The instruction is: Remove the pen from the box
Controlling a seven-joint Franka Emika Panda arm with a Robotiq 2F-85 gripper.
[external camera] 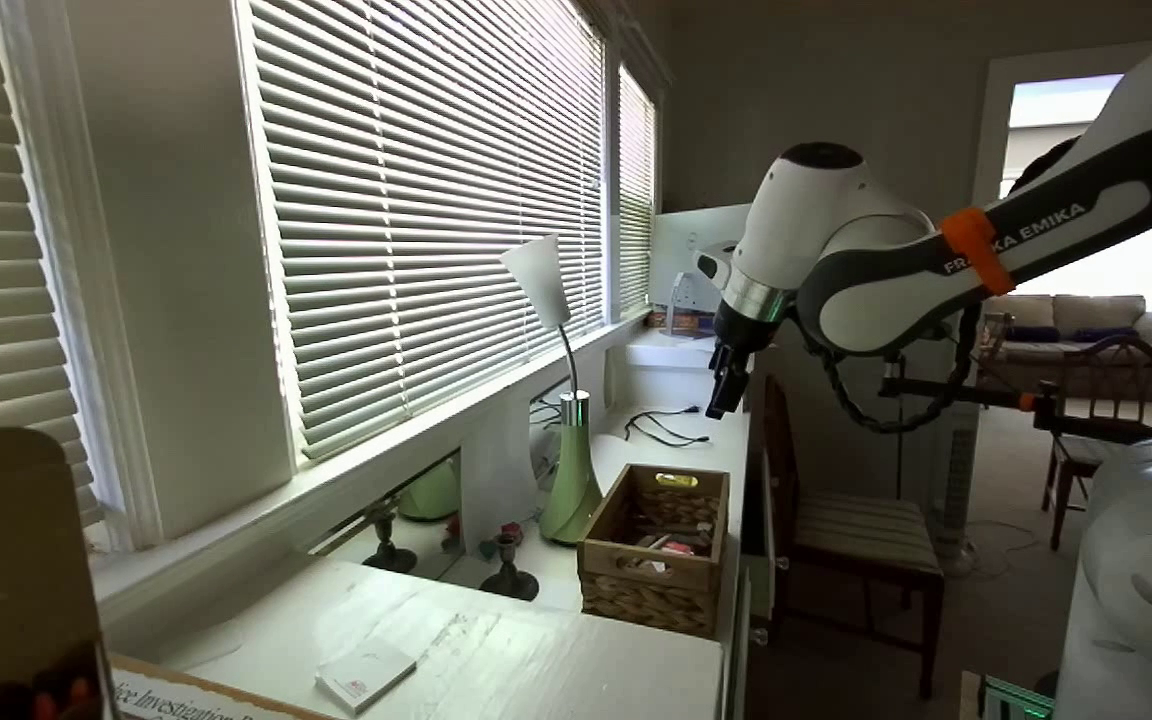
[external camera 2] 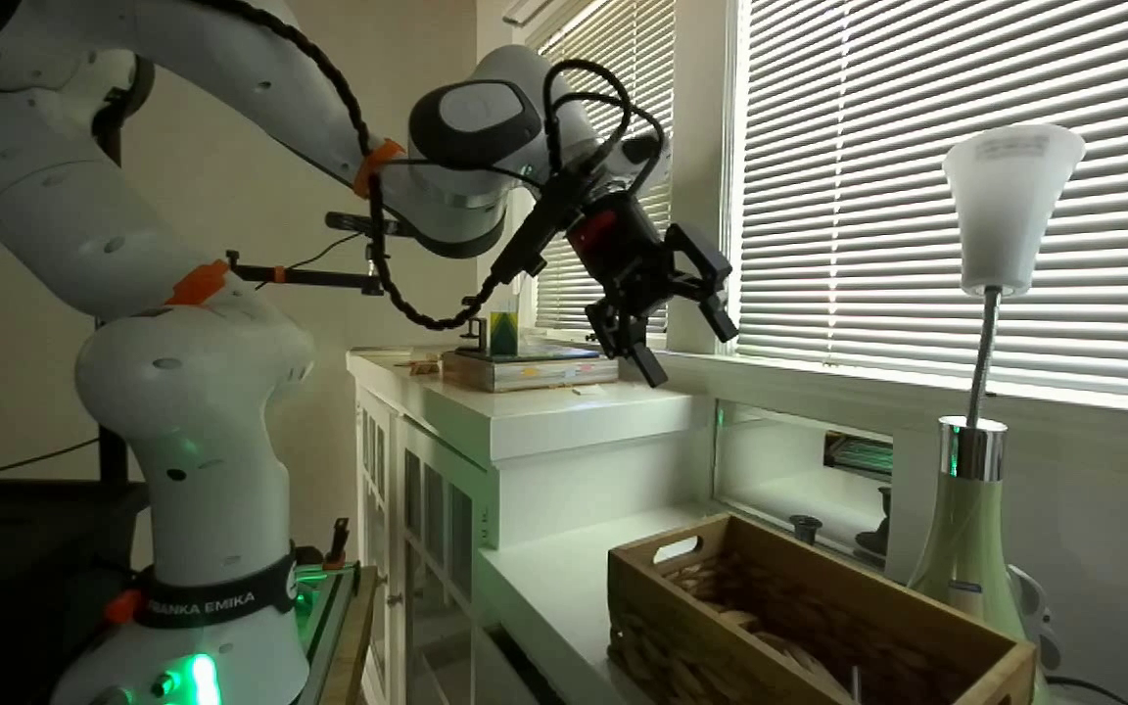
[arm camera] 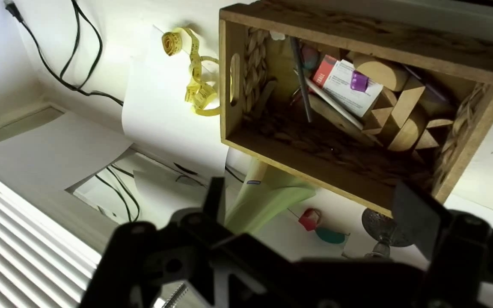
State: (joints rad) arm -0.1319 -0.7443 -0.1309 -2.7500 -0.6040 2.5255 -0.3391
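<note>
Black two-fingered end effector (external camera 2: 690,352) hung spread wide and holding nothing, high above and apart from a brown rectangular wooden box (external camera: 656,600) with woven walls. Among pale wooden blocks (arm camera: 407,102) inside lay a slim dark grey stick (arm camera: 301,80) and a slim whitish stick (arm camera: 336,105); which, if either, was the pen could not be told. Approach seemed the step in hand; the next move probably called for centring over the pen, then lowering. White worktop (external camera 2: 564,587) carried the box beside a green lamp (external camera: 573,490), near white slatted window blinds (external camera: 436,190).
</note>
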